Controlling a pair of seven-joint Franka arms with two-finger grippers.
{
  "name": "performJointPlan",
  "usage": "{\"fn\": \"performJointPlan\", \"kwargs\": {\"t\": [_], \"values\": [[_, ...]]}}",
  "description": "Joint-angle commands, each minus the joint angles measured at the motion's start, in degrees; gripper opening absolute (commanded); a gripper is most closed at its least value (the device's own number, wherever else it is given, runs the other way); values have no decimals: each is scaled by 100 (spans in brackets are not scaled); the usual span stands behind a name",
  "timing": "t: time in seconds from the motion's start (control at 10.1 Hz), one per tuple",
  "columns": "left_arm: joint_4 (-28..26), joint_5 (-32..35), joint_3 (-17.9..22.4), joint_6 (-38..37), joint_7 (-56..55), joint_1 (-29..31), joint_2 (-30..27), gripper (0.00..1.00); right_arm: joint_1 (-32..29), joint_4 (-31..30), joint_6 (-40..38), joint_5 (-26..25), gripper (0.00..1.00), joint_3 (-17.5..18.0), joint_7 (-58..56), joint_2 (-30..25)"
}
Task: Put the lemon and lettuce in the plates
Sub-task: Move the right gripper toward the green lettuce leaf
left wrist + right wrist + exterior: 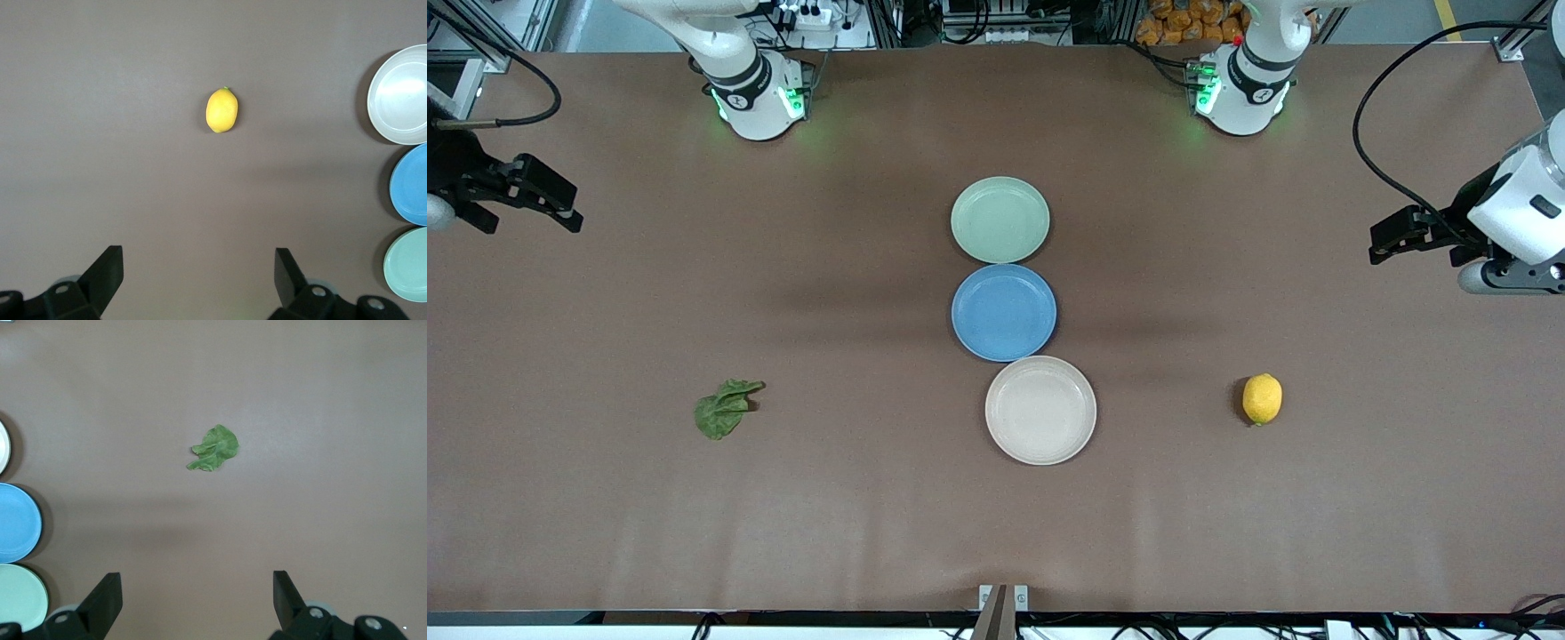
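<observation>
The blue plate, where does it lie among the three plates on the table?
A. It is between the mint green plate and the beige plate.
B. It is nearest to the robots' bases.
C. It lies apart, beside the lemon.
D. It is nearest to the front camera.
A: in the front view the blue plate sits in the middle of the row, with the mint green plate toward the bases and the beige plate nearer the camera.

Bare table (854,498) rings lemon (1262,398) (lettuce (726,408) too).

I count three plates — mint (1000,220), blue (1003,312), cream (1040,410) — one lemon (1262,398), one lettuce leaf (726,408), two grippers (1392,236) (538,191).
</observation>
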Motion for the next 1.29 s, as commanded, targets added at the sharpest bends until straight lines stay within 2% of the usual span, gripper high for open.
{"fn": "performJointPlan", "kwargs": {"t": [0.0,0.5,0.8,1.19], "values": [[40,-24,-32,19,60,51,5,100,-8,8,-72,-15,100,1,-42,-32],[40,2,-15,27,121,68,67,100,-17,-615,384,-24,100,-52,-34,21],[41,2,-6,36,122,59,67,100,-60,-1309,1025,-24,100,-52,-7,65],[49,2,-6,36,104,59,67,100,-25,-1425,1413,-15,100,-61,256,634]]}}
